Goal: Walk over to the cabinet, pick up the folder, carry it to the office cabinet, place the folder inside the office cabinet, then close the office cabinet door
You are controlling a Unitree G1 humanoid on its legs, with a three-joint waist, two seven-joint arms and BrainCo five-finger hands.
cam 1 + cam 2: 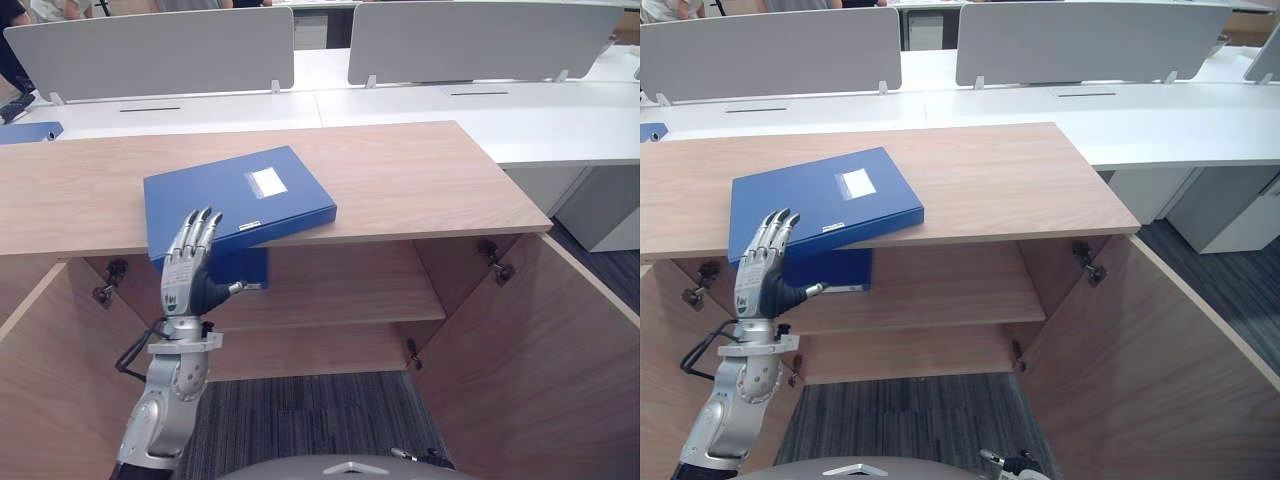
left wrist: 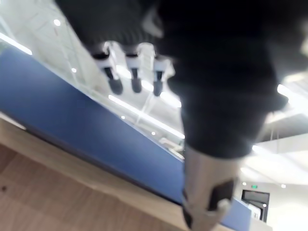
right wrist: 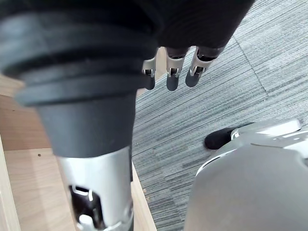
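My left hand (image 1: pixel 188 270) is up in front of the cabinet (image 1: pixel 420 180), fingers straight and side by side, thumb out to the side, holding nothing. The fingertips are at the near edge of the blue folder (image 1: pixel 240 200); I cannot tell whether they touch it. The folder lies flat on the cabinet top, toward the left, askew so that its near left corner juts past the front edge. It looks like a rigid box file with a smooth cover: stiff, probably of moderate weight, likely slippery against my fingers. I judge the overhanging corner the best place to take it, thumb beneath and fingers on top, pinched firmly. My right hand (image 3: pixel 171 77) hangs low over the carpet (image 3: pixel 226 96), fingers loosely extended, empty.
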